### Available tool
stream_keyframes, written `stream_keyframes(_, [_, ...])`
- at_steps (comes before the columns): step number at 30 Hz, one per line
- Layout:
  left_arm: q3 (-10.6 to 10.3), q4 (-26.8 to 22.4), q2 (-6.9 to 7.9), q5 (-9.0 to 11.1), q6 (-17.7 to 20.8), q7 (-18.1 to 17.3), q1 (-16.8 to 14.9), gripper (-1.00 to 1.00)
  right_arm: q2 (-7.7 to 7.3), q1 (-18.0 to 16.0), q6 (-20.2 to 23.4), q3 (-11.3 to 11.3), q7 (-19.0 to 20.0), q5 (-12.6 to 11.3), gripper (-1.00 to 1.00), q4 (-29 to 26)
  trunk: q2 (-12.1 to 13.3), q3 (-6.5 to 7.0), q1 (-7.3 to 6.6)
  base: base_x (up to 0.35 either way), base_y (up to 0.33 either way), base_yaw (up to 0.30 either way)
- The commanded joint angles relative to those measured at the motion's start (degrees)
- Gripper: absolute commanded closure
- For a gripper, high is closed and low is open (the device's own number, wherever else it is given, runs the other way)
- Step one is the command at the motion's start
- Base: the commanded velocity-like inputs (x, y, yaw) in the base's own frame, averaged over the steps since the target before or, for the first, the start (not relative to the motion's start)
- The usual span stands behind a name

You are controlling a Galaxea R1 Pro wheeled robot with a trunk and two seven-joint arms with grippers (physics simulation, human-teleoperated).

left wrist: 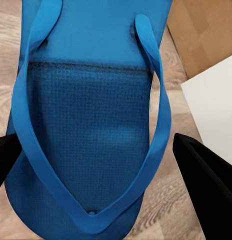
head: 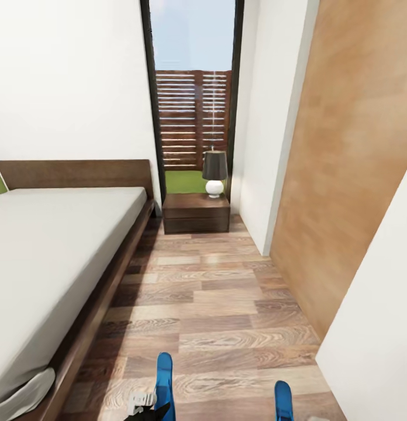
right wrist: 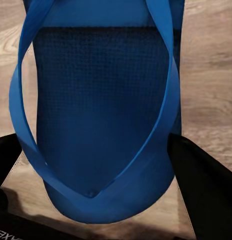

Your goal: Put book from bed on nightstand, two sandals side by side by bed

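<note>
Each gripper holds a bright blue sandal with blue straps above the wood floor. In the left wrist view one sandal (left wrist: 91,120) sits between the black fingers (left wrist: 203,175) of my left gripper (left wrist: 96,157), which is shut on it. My right gripper (right wrist: 101,162) is shut on the other sandal (right wrist: 103,100). In the head view both sandals (head: 164,380) (head: 283,400) stick up at the lower edge. The bed (head: 45,251) lies to the left. A nightstand (head: 196,212) stands by the headboard at the far end. The book is out of view.
A lamp (head: 214,173) with a dark shade stands on the nightstand, in front of a tall window. A tan wooden door (head: 349,169) and white walls line the right side. A strip of plank floor (head: 209,304) runs between bed and wall.
</note>
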Motion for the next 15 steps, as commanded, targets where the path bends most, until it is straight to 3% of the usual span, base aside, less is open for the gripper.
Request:
stream_keyframes(1, [0.2,0.1,0.0,0.0,-0.2,-0.3,0.0,1.0,0.04,0.0,0.6,-0.5,0.4,0.0,1.0,-0.1,0.0,-0.06,0.02,0.333,0.0,0.012])
stream_keyframes(15, [0.3,0.1,0.0,0.0,-0.2,-0.2,-0.1,1.0,0.04,0.0,0.6,-0.5,0.4,0.0,1.0,-0.1,0.0,-0.06,0.02,0.333,0.0,0.001])
